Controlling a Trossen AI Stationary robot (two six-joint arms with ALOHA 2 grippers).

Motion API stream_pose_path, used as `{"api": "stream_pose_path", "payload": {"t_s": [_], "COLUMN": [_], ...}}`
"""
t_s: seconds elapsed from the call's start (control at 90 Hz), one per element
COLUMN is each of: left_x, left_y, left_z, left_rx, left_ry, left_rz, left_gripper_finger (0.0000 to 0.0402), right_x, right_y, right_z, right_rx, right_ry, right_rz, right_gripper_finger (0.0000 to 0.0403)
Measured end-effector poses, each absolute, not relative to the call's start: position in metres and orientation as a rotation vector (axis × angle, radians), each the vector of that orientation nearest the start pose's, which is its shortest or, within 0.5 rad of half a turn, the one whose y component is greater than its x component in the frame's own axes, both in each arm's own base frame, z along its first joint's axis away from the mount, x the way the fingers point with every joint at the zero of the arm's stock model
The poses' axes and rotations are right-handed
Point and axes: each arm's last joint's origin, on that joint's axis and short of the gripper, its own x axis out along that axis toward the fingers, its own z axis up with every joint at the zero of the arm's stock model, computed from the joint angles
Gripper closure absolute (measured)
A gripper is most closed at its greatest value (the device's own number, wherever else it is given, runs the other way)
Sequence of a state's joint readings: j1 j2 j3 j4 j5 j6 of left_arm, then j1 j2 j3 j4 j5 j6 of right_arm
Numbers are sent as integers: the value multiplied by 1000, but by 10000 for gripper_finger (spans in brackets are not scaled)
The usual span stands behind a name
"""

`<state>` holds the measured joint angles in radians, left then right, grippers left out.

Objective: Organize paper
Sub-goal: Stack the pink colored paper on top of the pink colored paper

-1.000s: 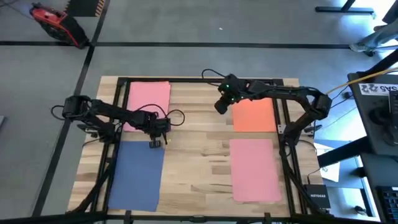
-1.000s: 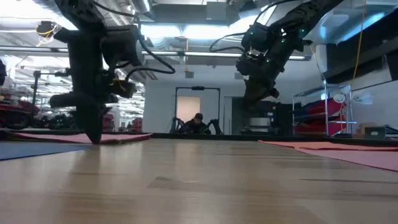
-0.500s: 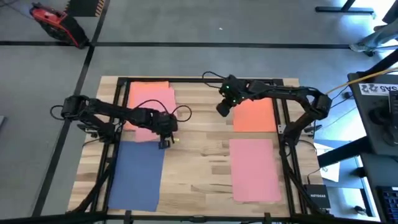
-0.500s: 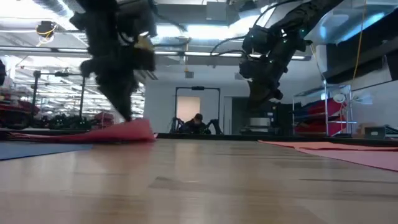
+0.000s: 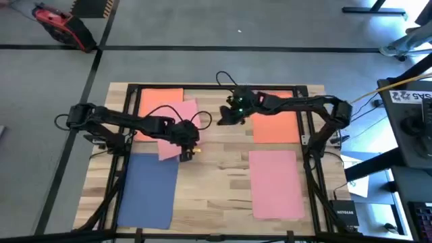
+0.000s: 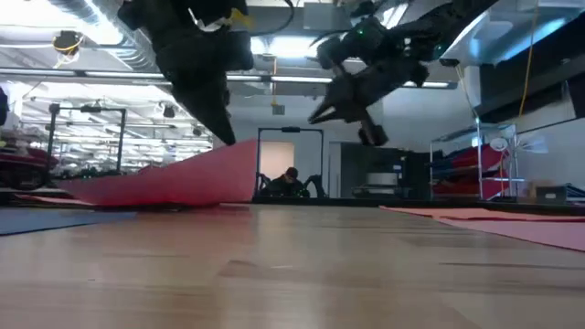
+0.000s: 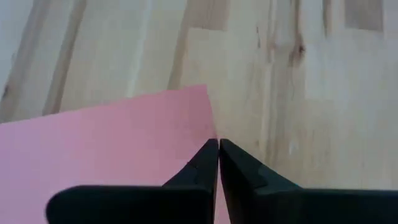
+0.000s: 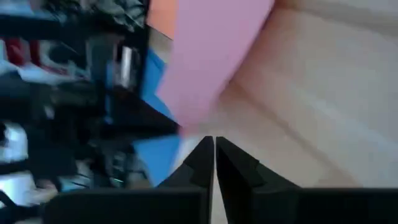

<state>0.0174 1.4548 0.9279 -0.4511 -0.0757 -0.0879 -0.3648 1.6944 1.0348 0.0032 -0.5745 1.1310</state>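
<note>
**Wooden table, pink sheet mid-lift**

Wooden tabletop [image 5: 216, 169] carries coloured sheets; pink sheet [image 5: 177, 128] sits tilted at far left, over an orange sheet [image 5: 158, 96]; left gripper [image 5: 186, 151] pinches its corner, fingers closed on it; blue sheet [image 5: 148, 189] just nearer. Right gripper [image 5: 223, 119] hovers mid-table w/ fingers together, empty, beside orange paper [image 5: 277, 125]; second pink sheet [image 5: 275, 182] nearer.

Risk, my guess: thin corner grip could slip or crease; the grippers are near, may collide.

Hidden: arm covers part of lifted sheet.

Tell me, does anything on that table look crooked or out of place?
Yes. The pink sheet at the back left is skewed and partly lifted, pinched at a corner by the left claw. It uncovers an orange sheet beneath. The other sheets lie flat and square.
</note>
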Motion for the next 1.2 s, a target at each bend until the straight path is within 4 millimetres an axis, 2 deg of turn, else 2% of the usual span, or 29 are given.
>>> {"api": "stream_pose_path", "payload": {"t_s": [0.244,0.411,0.744,0.844,0.989,1.2], "left_x": [288,288,288,289,289,288], "left_y": [8,7,6,6,6,10], "left_z": [216,216,216,217,217,219], "left_rx": [-51,-49,-36,-34,-34,-136], "left_ry": [943,944,943,929,921,908], "left_rz": [133,132,122,121,128,194], "left_gripper_finger": [401,401,401,401,401,401], "right_x": [375,386,390,392,396,396], "right_y": [-92,-92,-91,-92,-91,-91], "right_z": [168,152,135,130,122,123], "right_rx": [1591,1670,1723,1715,1700,1646], "right_ry": [643,573,584,565,538,530], "right_rz": [-61,-91,-126,-118,-107,-103], "right_gripper_finger": [302,289,313,335,393,402]}}
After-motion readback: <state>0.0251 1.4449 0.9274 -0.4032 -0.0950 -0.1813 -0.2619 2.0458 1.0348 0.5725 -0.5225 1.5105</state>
